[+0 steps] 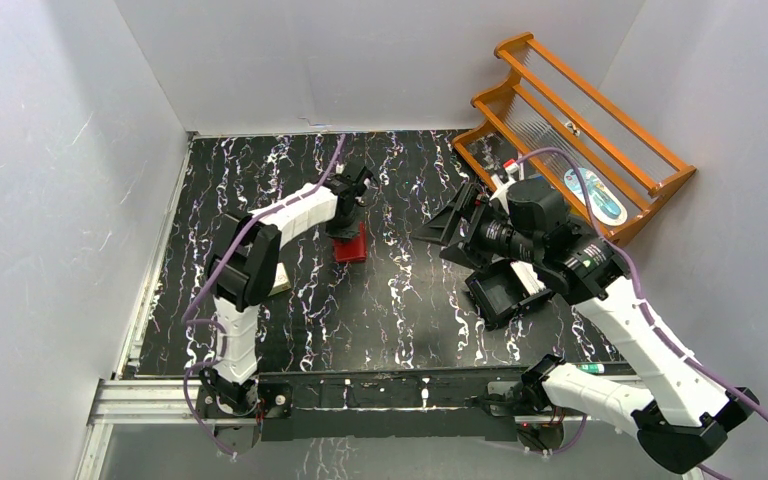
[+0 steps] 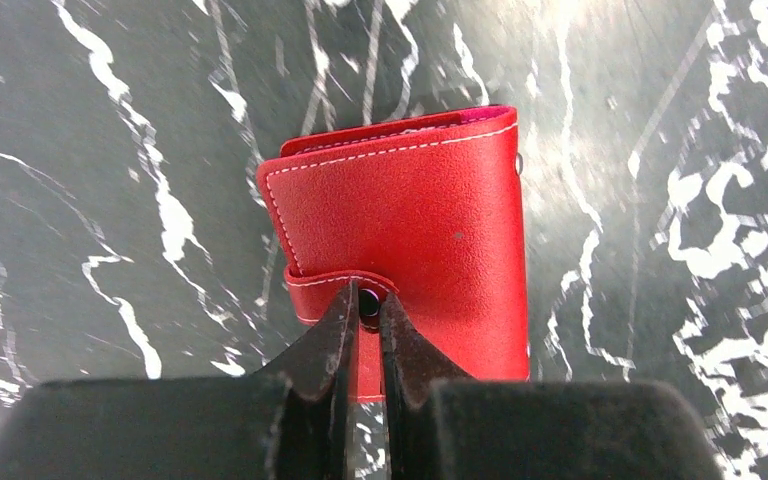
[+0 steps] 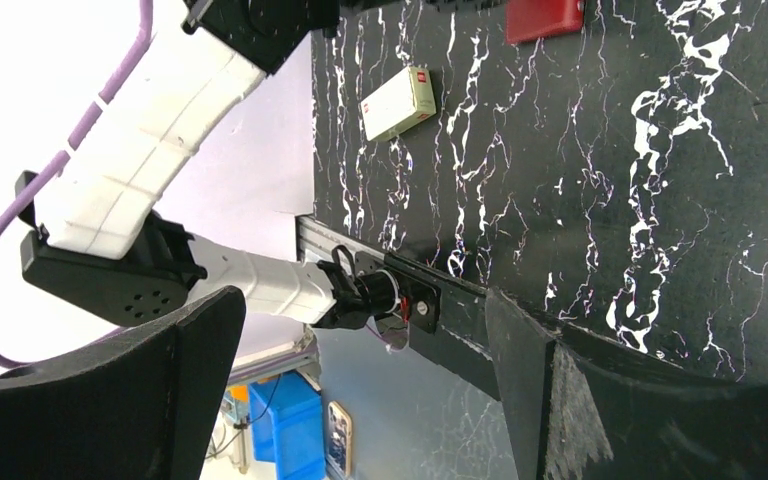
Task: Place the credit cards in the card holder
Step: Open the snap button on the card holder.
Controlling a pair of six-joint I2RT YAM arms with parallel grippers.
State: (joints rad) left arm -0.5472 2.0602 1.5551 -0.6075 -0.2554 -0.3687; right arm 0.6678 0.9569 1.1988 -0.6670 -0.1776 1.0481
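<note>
The dark red card holder (image 2: 410, 220) lies closed on the black marbled table, also seen in the top view (image 1: 351, 247) and at the upper edge of the right wrist view (image 3: 545, 18). My left gripper (image 2: 368, 300) comes down on its far end. The jaws are shut, pinching the holder's snap strap (image 2: 320, 285) just by the dark snap button. My right gripper (image 1: 457, 228) hovers to the right, turned sideways, wide open with nothing between its fingers (image 3: 360, 300). No credit cards show clearly in any view.
An open black box (image 1: 505, 292) sits under the right arm. A wooden rack (image 1: 580, 130) holding a blue-white item stands at the back right corner. A small cream box (image 1: 281, 281) (image 3: 398, 103) lies beside the left arm. White walls close in the table.
</note>
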